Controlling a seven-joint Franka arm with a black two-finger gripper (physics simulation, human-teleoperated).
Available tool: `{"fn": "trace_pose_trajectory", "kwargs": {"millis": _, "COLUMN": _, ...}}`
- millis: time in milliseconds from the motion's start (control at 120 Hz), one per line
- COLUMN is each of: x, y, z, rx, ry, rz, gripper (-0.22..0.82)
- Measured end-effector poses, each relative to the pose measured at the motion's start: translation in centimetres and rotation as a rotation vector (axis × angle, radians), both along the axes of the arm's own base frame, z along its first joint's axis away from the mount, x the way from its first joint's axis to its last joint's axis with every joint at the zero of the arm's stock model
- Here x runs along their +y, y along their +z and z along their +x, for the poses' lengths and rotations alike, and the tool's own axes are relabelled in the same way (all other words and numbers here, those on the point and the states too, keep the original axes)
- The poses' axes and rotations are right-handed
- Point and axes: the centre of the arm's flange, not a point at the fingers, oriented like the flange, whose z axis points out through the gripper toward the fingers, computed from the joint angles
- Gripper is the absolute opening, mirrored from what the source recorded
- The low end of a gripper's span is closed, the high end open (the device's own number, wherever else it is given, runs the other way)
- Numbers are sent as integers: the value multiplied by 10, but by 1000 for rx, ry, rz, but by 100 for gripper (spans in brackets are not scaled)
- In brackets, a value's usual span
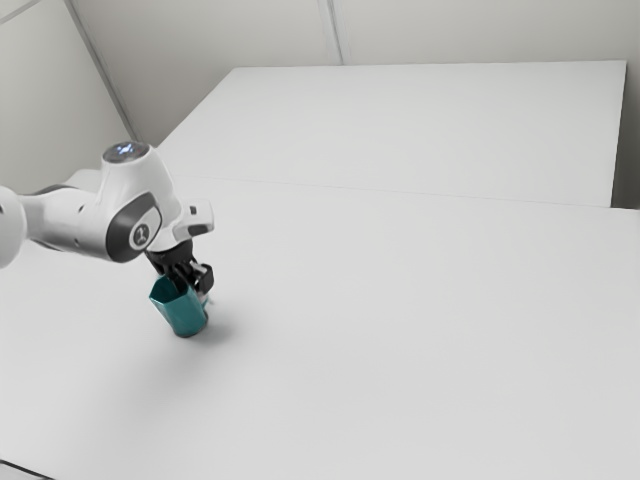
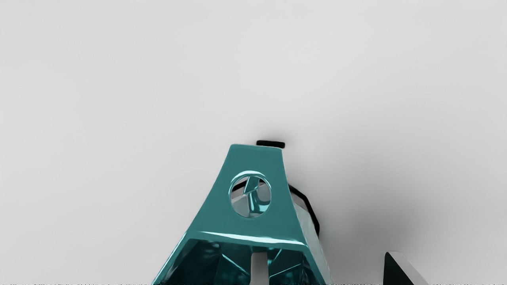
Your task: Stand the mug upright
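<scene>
At the exterior view's lower left edge I can see a dark cable crossing the corner. Above it my white arm reaches in from the exterior view's left, its hand angled down toward the worktop. The teal faceted mug is under the hand, tipped over at a slant: its mouth is raised and leans toward the exterior view's left, while its base is down toward the exterior view's right. I can't tell whether the base touches the table. My black gripper is right at the mug's mouth, fingers spread wide. From the wrist camera, one fingertip is inside the mouth, and the other is outside the mug, with a gap between it and the outer wall, so I have no grip on it. Beyond the rim I see a tapered teal plate with a round hole through it, and a short black strip by its narrow end. The white table extends to the exterior view's right, a soft shadow beside the mug, with a pale wall behind.
</scene>
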Motion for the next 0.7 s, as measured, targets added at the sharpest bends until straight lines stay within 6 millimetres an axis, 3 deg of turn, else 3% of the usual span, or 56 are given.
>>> {"fn": "trace_pose_trajectory", "kwargs": {"millis": 208, "x": -1, "y": 14, "z": 3, "rx": 24, "ry": 29, "rz": -11, "gripper": 25}}
{"fn": "trace_pose_trajectory", "kwargs": {"millis": 442, "x": -12, "y": 47, "z": 15, "rx": 44, "ry": 47, "rz": -8, "gripper": 25}}
{"fn": "trace_pose_trajectory", "kwargs": {"millis": 542, "x": -12, "y": 81, "z": 29, "rx": 33, "ry": 72, "rz": -14, "gripper": 28}}
{"fn": "trace_pose_trajectory", "kwargs": {"millis": 700, "x": -12, "y": 147, "z": 71, "rx": 30, "ry": 133, "rz": -12, "gripper": 41}}
